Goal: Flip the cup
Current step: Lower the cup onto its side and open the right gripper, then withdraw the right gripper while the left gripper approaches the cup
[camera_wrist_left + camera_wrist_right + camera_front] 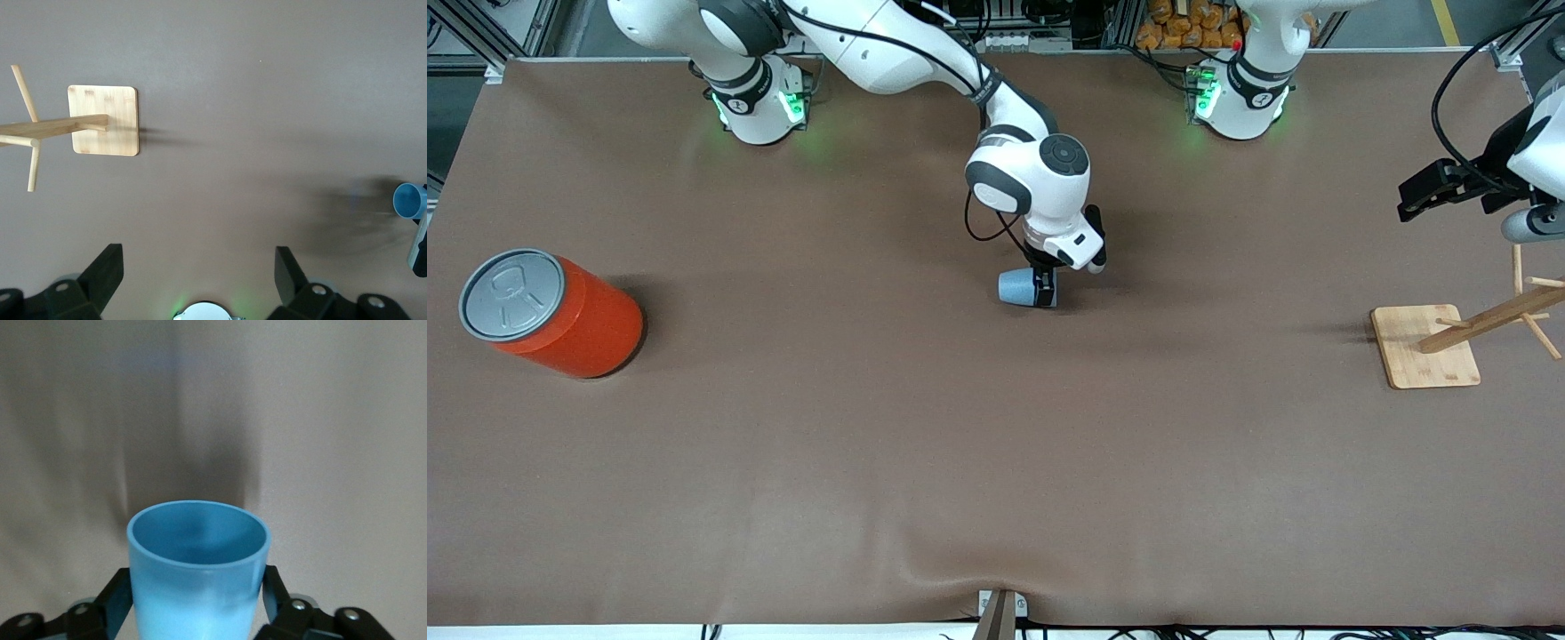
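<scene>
The cup (pixel 1016 288) is a small light-blue tumbler on its side low over the middle of the table, its narrow bottom toward the right arm's end. My right gripper (pixel 1045 286) is opening around it. In the right wrist view the cup (pixel 198 573) sits between the two fingers (pixel 117 603), with its darker blue inside showing. The left wrist view shows its open mouth (pixel 408 200) at the picture's edge. My left gripper (pixel 1409 203) waits open and empty in the air at the left arm's end, over the table beside the wooden rack; its own view (pixel 199 260) shows bare table between the fingers.
A big orange can (pixel 574 324) with a grey pull-tab lid stands at the right arm's end. A wooden peg rack on a square base (pixel 1423 351) stands at the left arm's end and also shows in the left wrist view (pixel 105 120). Brown cloth covers the table.
</scene>
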You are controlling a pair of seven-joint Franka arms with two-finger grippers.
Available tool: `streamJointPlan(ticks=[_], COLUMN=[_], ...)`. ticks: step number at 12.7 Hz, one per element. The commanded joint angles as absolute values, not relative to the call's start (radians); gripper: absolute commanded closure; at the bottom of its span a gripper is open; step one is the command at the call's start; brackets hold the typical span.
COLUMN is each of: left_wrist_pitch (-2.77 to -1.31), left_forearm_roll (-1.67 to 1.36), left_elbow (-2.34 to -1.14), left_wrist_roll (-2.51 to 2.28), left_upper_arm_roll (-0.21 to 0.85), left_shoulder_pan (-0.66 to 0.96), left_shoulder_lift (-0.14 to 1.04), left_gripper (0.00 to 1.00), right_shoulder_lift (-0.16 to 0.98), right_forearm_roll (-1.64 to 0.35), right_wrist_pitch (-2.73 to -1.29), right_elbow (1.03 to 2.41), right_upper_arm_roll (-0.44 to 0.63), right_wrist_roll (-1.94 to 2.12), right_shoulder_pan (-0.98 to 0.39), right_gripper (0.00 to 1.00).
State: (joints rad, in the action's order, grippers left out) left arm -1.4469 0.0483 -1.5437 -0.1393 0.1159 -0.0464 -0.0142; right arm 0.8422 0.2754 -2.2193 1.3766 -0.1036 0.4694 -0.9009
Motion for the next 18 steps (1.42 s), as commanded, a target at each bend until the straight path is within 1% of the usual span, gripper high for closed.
streamJointPlan(ticks=[1,5,7,9,12,14,16,18], left_wrist_pitch=[-1.450,-1.477,-1.485,-1.488,-1.658,-1.725,-1.753,-1.776], left_forearm_roll=[0.066,0.052,0.052,0.040,-0.079,-0.141,-0.196,-0.286], left_elbow=[-1.525,-1.537,-1.551,-1.575,-1.696,-1.735,-1.735,-1.735], left_wrist_roll=[-0.121,-0.123,-0.126,-0.135,-0.108,-0.104,-0.103,-0.104], left_upper_arm_roll=[0.124,0.132,0.135,0.144,0.146,0.165,0.210,0.232], left_shoulder_pan=[-0.054,-0.045,-0.040,-0.015,-0.018,0.004,0.009,0.009], left_shoulder_lift=[0.006,0.052,0.078,0.116,0.150,0.214,0.299,0.348], left_gripper=[0.00,0.00,0.00,0.00,0.00,0.00,0.00,0.00], right_shoulder_lift=[0.868,0.842,0.801,0.732,0.623,0.574,0.554,0.554], right_forearm_roll=[0.304,0.296,0.290,0.279,0.166,0.147,0.134,0.069], right_wrist_pitch=[-2.224,-2.207,-2.130,-2.022,-1.904,-1.893,-1.893,-1.873], right_elbow=[1.348,1.350,1.347,1.348,1.342,1.342,1.336,1.330], right_upper_arm_roll=[-0.098,-0.100,-0.104,-0.110,-0.103,-0.095,-0.095,-0.118], right_wrist_roll=[0.443,0.440,0.443,0.446,0.448,0.440,0.440,0.446], right_shoulder_pan=[-0.904,-0.899,-0.902,-0.899,-0.875,-0.841,-0.734,-0.562], right_gripper=[0.00,0.00,0.00,0.00,0.00,0.00,0.00,0.00])
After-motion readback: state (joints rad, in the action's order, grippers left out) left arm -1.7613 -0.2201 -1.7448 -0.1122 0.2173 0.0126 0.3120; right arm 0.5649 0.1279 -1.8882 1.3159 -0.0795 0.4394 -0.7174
